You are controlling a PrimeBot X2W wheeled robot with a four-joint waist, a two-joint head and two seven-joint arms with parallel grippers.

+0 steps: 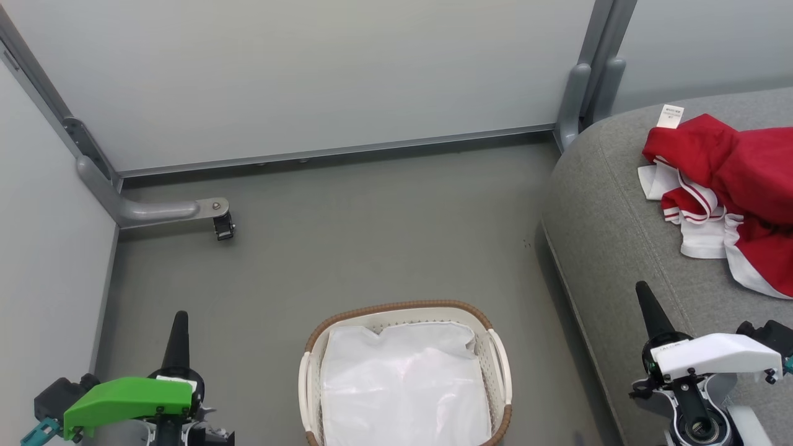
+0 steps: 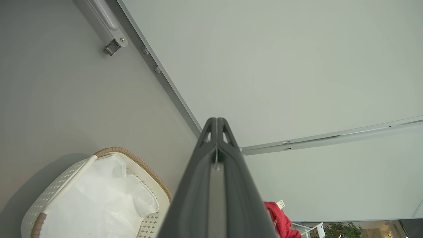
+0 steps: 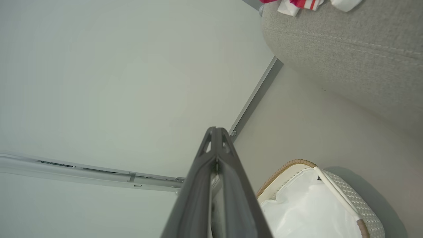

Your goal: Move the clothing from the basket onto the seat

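On grey woven seat [image 1: 607, 217]: red white-trimmed garments [image 1: 743, 167].
Likely soft, light; best pinched at folds; left gripper [image 2: 216, 124], right gripper [image 3: 216, 132] closed, empty.

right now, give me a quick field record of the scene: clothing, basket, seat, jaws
clothing: red fabric garments with white trim, heaped on the seat
seat: grey woven-fabric couch cushion, right of basket
basket: oval white perforated plastic basket with brown rim, on the floor, holding just its white liner
left jaws: shut, empty
right jaws: shut, empty
task state: looks not yet done
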